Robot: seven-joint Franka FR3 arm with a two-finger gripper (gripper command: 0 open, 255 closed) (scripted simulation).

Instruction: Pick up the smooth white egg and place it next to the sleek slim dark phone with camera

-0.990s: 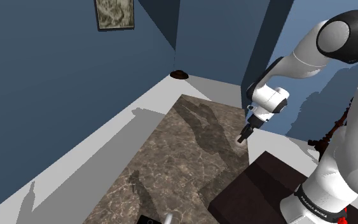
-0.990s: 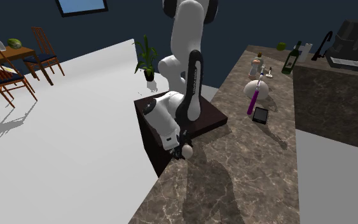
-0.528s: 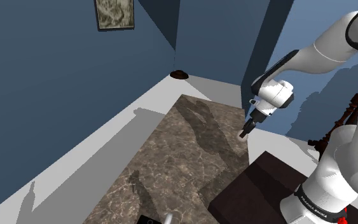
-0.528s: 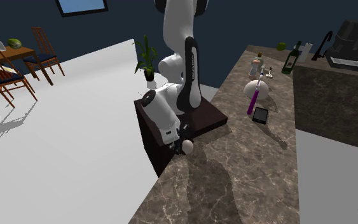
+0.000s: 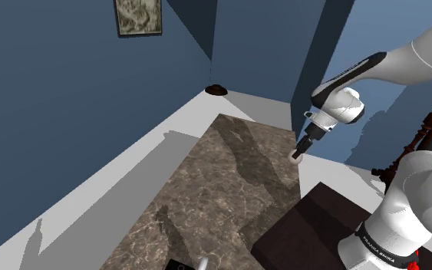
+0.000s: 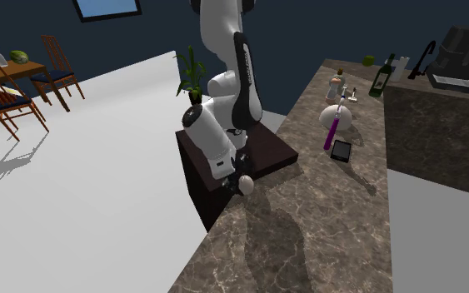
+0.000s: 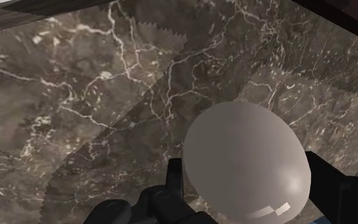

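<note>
Now my gripper [image 6: 241, 181] clasps the pale egg [image 7: 244, 162] between its fingers, over the brown marble counter [image 6: 307, 241], well apart from the phone [image 6: 341, 151].

**Covered, clipped, or too small to tell**

In the wrist view the pale egg [image 7: 246, 162] covers the inner parts of both black fingers [image 7: 331, 186], and its lower end runs off the edge. The shoulder view cuts the arm [image 5: 375, 65] at its right edge and the framed picture [image 5: 138, 15] at the top. It leaves just slivers of a dark slab [image 5: 179, 265] and a white thing [image 5: 203, 263] at the bottom. In the second exterior view the small things [image 6: 338, 87] at the counter's far end cannot be named.
</note>
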